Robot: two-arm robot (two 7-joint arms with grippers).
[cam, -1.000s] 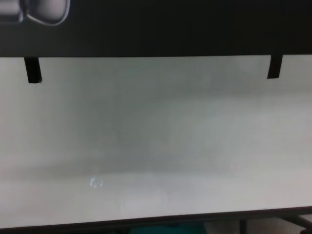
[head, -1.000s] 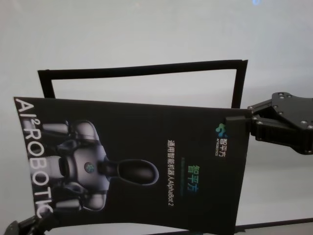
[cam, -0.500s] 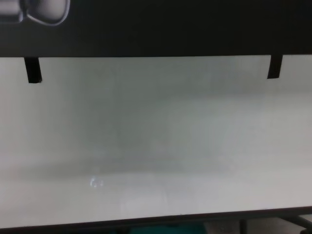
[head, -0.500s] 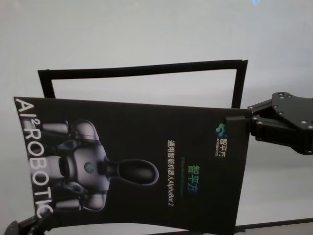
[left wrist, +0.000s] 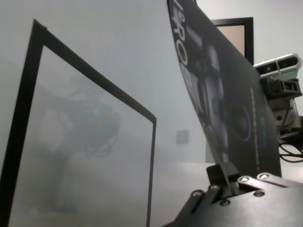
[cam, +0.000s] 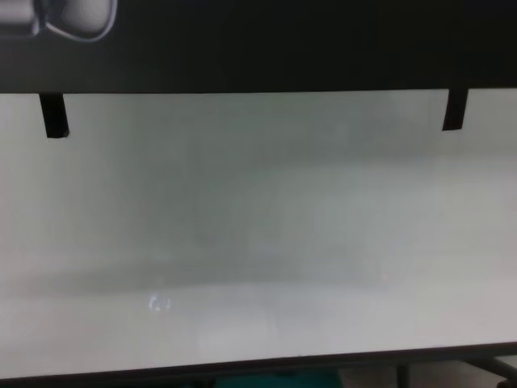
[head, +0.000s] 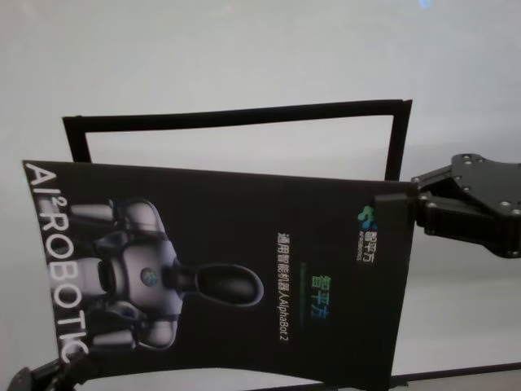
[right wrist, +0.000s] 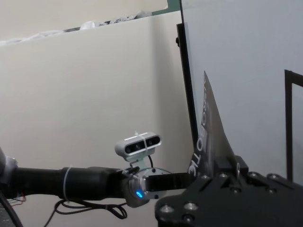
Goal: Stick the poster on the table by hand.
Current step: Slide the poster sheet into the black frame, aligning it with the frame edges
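Two grippers hold the poster (head: 236, 277) above the pale worktop (head: 244, 49): right gripper (head: 396, 205) at 3 o'clock, fingers clamped on its edge; left gripper (left wrist: 222, 182) at 7 o'clock, fingers likewise closed on its corner.

The pale table (cam: 258, 267) carried a black strip outline (head: 236, 116), open toward its near edge.
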